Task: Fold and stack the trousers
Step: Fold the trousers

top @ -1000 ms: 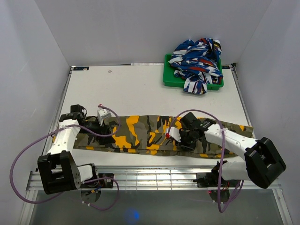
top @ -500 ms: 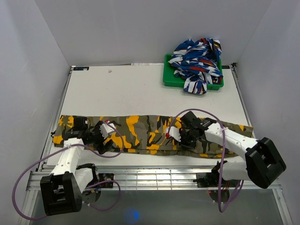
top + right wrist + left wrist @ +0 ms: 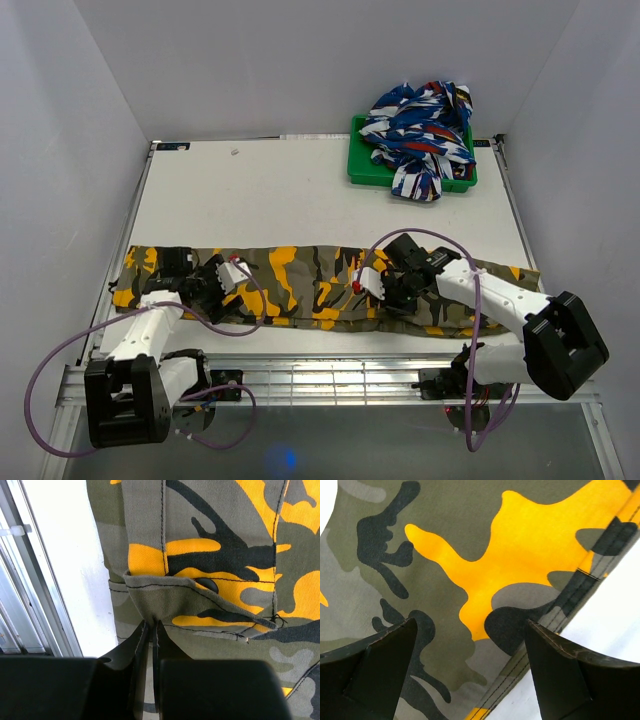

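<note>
White tabletop [image 3: 300, 190] fills most of what we see from above, walled in by plain pale panels, and the trousers [image 3: 300, 285] lie flat along its near part, just ahead of the two arm bases. Their long axis runs left to right, roughly parallel to the near edge, from the table's left border almost to its right one; we cannot tell which end is the waist. At the far right corner sits a green tray [image 3: 356, 170], heaped with a crumpled blue, white and red patterned cloth [image 3: 420, 125] that spills over its front rim. On the wrist view, the left gripper [image 3: 471, 624] has its fingers spread wide over the camouflage cloth near a stitched edge, with bare table beside it; we cannot tell whether the tips touch the fabric. The right gripper [image 3: 151, 630] is pinched tight on a fold of the trousers near their near edge, beside a pocket flap.
</note>
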`<state>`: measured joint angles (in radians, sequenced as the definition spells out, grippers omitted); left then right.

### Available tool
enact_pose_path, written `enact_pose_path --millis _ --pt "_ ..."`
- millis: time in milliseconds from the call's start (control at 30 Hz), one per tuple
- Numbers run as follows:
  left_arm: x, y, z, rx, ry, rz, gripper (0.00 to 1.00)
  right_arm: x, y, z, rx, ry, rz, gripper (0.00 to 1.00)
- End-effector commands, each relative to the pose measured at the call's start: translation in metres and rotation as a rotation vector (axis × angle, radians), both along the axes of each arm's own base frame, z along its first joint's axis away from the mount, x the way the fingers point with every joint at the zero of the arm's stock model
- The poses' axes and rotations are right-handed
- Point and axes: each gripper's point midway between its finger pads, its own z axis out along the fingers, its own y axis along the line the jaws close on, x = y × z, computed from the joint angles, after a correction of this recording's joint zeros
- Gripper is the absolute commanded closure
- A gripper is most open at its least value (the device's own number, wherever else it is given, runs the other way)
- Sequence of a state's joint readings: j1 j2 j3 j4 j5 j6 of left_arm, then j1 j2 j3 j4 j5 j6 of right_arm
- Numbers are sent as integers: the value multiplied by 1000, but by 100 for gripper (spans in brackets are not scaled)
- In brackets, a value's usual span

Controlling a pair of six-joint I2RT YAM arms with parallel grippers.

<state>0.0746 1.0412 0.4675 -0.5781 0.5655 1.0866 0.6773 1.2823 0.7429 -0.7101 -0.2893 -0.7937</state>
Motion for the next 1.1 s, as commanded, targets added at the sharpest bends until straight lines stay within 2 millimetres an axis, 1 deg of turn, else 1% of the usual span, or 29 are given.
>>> enact_pose_path --millis 0,133,233,300,400,467,533,567,633,767,900,967,1067 --pt "-12 -13 8 -40 -24 -86 2 1 12 8 40 11 24 92" --pt "-21 -14 3 -36 10 -96 2 0 12 7 43 17 26 92" --pt "-22 -11 -3 -22 38 -92 2 -1 13 8 48 21 25 92" --pt "-19 -10 -7 -12 47 -81 2 -1 13 8 50 24 27 92" --pt "-18 -5 -21 23 87 -63 2 -1 13 10 48 23 26 92" --pt "-22 -1 -32 48 124 -50 2 -2 13 12 49 25 31 92" --pt "-22 1 -37 63 125 -51 2 -1 13 15 52 22 33 92" --pt "-25 2 -41 68 133 -53 2 -1 13 16 52 22 33 92" --pt "-24 5 -43 87 124 -42 2 -5 12 19 53 31 40 92" --pt "-30 8 -47 117 136 -48 2 -6 9 30 50 26 43 92" --pt "-32 14 -48 152 118 -49 2 -10 7 41 60 31 46 92" --pt "-31 17 -48 167 122 -46 2 -15 7 44 65 54 49 92" --pt "-32 21 -51 185 150 -38 2 -28 3 41 64 109 58 92"
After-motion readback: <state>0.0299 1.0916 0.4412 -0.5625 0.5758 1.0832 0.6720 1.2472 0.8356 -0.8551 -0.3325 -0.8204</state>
